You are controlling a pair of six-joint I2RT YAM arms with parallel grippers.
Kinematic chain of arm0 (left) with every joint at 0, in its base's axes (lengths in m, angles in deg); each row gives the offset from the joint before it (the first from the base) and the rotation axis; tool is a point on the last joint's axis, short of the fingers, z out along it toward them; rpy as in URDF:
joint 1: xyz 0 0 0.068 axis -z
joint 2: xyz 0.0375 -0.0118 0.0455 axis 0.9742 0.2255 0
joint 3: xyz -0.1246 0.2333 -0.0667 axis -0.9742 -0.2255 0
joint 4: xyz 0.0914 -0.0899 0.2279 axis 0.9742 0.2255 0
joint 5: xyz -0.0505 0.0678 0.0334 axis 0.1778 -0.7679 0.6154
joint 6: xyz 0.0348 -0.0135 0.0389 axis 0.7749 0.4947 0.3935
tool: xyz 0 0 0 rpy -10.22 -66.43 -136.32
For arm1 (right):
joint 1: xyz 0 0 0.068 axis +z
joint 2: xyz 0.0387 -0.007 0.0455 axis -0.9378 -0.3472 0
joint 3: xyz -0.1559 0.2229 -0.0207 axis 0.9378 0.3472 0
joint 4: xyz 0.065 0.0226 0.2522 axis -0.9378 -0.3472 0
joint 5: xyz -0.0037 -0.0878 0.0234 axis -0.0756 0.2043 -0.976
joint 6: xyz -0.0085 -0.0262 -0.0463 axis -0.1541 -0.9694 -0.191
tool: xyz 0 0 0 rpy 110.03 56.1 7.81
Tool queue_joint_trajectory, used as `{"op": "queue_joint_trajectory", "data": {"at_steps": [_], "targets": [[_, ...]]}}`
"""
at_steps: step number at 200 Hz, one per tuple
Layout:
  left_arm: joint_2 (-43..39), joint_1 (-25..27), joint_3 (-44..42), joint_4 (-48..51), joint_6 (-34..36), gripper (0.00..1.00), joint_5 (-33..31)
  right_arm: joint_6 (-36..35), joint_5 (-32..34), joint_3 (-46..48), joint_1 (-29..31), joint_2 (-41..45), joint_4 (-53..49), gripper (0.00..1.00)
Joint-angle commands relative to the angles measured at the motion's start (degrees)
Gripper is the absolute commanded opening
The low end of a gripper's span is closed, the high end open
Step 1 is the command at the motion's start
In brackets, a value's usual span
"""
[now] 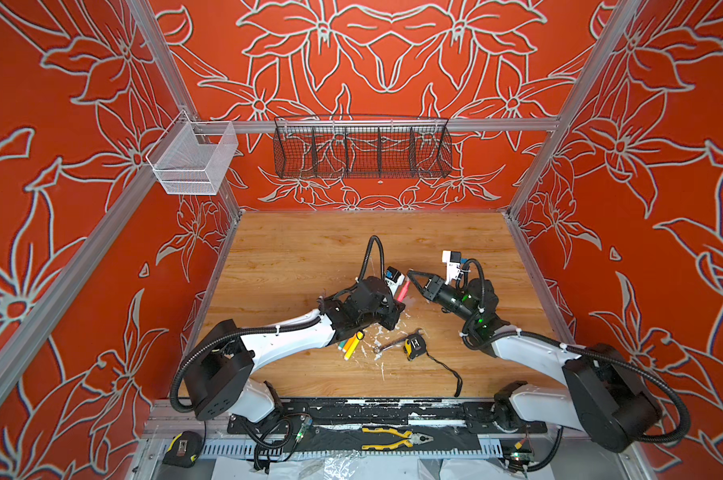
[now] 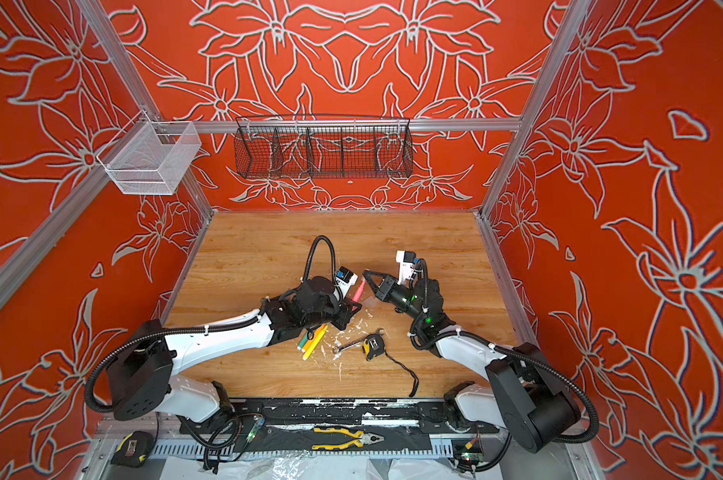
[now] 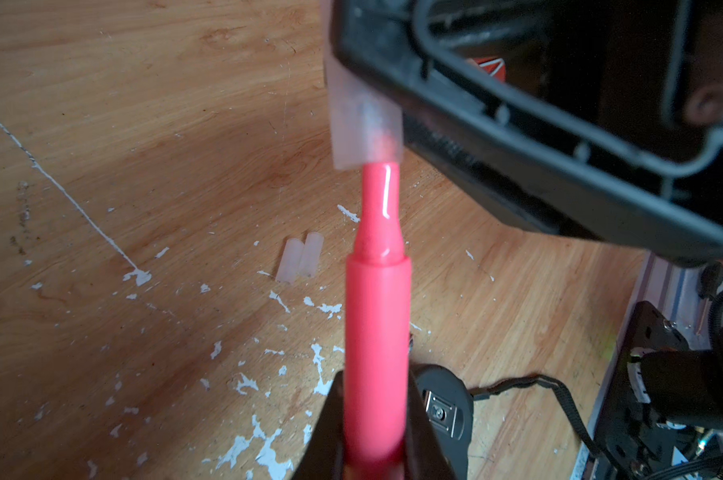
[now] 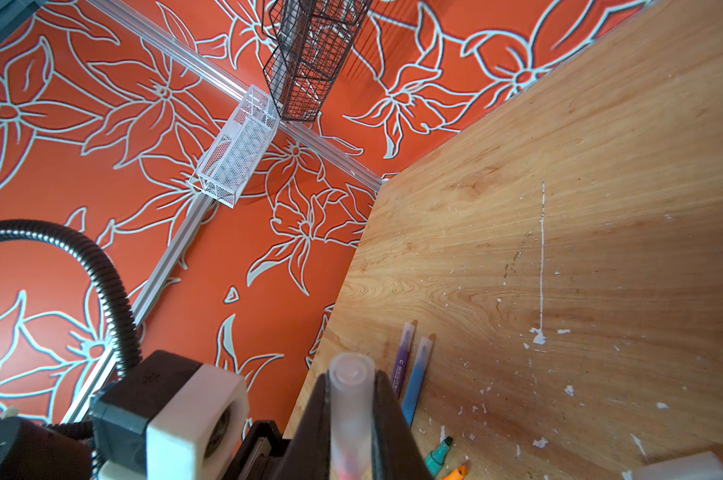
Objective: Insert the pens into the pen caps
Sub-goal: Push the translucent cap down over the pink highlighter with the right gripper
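Now, with your left gripper (image 3: 374,401) clamped on the pink pen (image 3: 376,316) and your right gripper (image 4: 350,386) pinching the cap (image 3: 364,124) over its tip above the counter (image 3: 143,124), push them straight together.

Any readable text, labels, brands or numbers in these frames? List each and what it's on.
Nothing reads clearly.
purple pen: dark print along the barrel, too blurred to read.
tape measure on the table: face label, too small to read.
second tape measure, at the front edge: label too small to read.
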Motion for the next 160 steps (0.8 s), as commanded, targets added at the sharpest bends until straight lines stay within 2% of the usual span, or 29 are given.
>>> {"op": "queue_joint_trajectory", "data": {"at_steps": [1,51,98,132,160], "targets": [[-2.2,-1.0,-0.6,-3.2,-1.47,0.0,0.14,0.2,-0.65,-0.28,1.77,0.1,3.54,0.0],[-5.15,-3.06,-4.32,-7.59,-3.87,0.0,3.94,-0.39,0.51,-0.18,3.3,-0.67,3.3,0.0],[-7.07,-3.16,-5.96,-10.1,-2.34,0.0,7.09,-1.32,-0.14,-1.53,4.8,-2.47,2.89,0.0],[-8.0,-3.15,-6.33,-10.03,-1.71,0.0,6.48,-3.55,1.07,-2.76,7.08,-2.73,-0.06,0.0],[-8.32,-3.16,-6.25,-8.48,-2.52,0.0,2.1,-3.77,1.42,-2.64,7.83,-2.76,-0.1,0.0]]}}
